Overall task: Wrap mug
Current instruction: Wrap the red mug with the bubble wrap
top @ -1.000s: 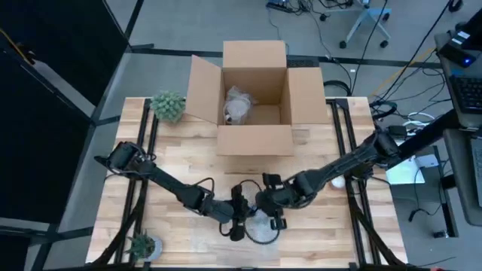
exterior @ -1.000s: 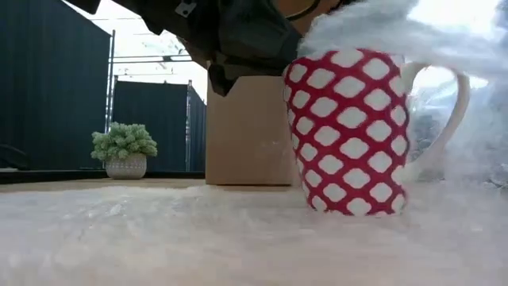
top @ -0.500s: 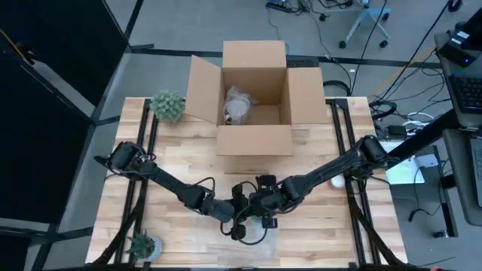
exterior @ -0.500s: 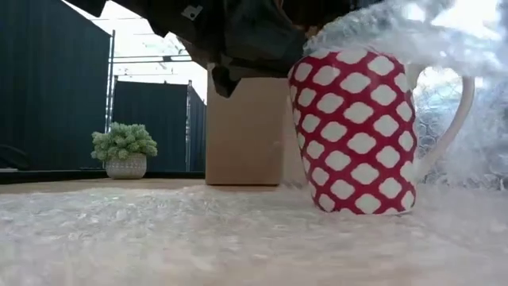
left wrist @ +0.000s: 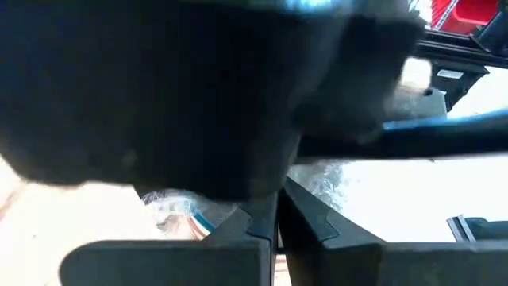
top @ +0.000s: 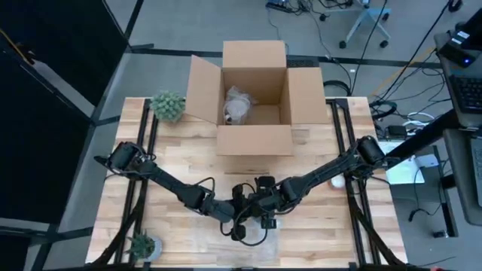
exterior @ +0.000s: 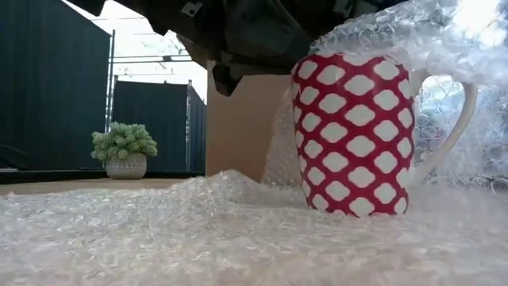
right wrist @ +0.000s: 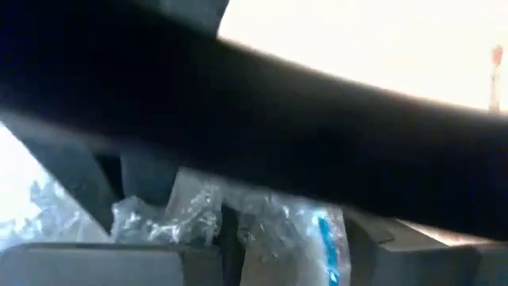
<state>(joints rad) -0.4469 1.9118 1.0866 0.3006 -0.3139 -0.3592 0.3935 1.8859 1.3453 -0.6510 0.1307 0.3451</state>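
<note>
High view: left end effector and right end effector meet over the mug at the tabletop's near edge; the box stands well behind.
Low view: mug upright on the wrap, which is draped over its rim and handle.
Left wrist view: left end effector's fingers together, seemingly pinching wrap.
Right wrist view: right end effector's fingers apart, with wrap between them.
Risk: pulling the wrap sideways could tip the mug.
Change: a fold of wrap has risen beside the mug since the earlier low views.
</note>
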